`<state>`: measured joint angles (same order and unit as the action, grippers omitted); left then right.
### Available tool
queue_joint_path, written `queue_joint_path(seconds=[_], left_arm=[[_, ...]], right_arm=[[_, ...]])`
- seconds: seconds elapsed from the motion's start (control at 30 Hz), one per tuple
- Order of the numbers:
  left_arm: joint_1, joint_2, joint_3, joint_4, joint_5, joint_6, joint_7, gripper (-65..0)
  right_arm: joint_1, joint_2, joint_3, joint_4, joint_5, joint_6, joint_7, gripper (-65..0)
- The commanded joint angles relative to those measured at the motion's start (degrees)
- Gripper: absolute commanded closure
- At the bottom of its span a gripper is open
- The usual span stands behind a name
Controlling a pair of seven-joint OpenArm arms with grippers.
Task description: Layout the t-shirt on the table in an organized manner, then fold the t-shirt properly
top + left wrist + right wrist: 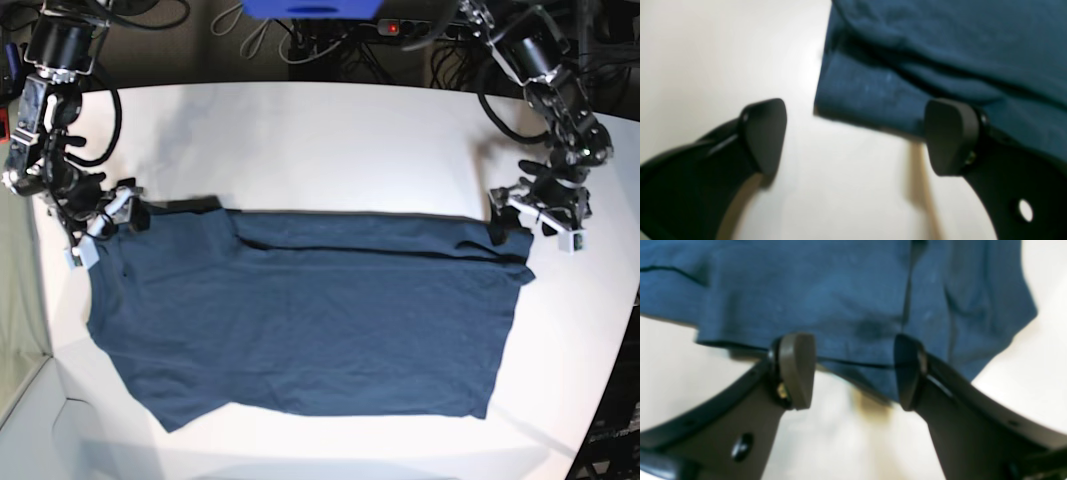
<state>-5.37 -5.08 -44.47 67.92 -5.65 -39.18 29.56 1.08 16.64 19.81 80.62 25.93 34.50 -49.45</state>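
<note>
The dark navy t-shirt (300, 320) lies spread flat on the white table (350, 140), with a narrow band folded over along its far edge. My left gripper (503, 225) is open at the shirt's far right corner. In the left wrist view (857, 133) that corner (873, 96) lies just beyond the fingertips, and one finger (950, 136) overlaps the hem. My right gripper (128, 212) is open at the shirt's far left corner. In the right wrist view (851, 371) the shirt's edge (840, 306) lies between the two fingertips.
Cables, a power strip with a red light (392, 27) and a blue object (310, 8) sit behind the table's far edge. The table's curved edge runs down the right side (615, 330). The front left edge (45, 370) is close to the shirt.
</note>
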Motion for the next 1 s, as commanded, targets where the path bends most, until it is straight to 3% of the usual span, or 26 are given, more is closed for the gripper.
queue_joint_path(seconds=[0.0,0.13,0.4,0.5,0.73,0.77,0.97], left_arm=[[-1.3,-0.4,0.2,-0.5,0.1,-0.2,0.7,-64.1],[-2.3,-0.5,0.2,-2.6,0.1,-0.3,0.7,-64.0],[-2.2,-0.1,0.5,-2.8,0.1,-0.3,0.8,-62.1],[-1.8,-0.4,3.0,-3.0,-0.4,-0.3,0.8,-48.3],[-2.1,-0.1,4.2,-3.0,-0.4,-0.3,0.8,-2.6],[-2.2,-0.1,4.2,-3.0,0.0,-0.3,0.8,0.0],[-2.2,-0.1,4.2,-3.0,0.0,-0.3,0.8,0.0]], right_arm=[[0.7,0.8,0.3,0.0,0.9,0.2,1.9,-38.1],[0.5,0.8,0.2,-2.2,0.9,0.2,4.6,-38.1],[0.6,1.1,0.5,-3.0,0.9,0.3,4.7,-38.1],[0.6,2.3,0.6,-2.9,0.9,0.3,4.7,-38.1],[0.2,3.7,2.0,-2.9,1.1,0.3,4.7,-38.1],[0.2,3.7,2.5,-2.9,1.1,0.3,4.7,-38.1],[-0.7,3.9,3.7,-3.2,0.9,0.3,4.8,-38.1]])
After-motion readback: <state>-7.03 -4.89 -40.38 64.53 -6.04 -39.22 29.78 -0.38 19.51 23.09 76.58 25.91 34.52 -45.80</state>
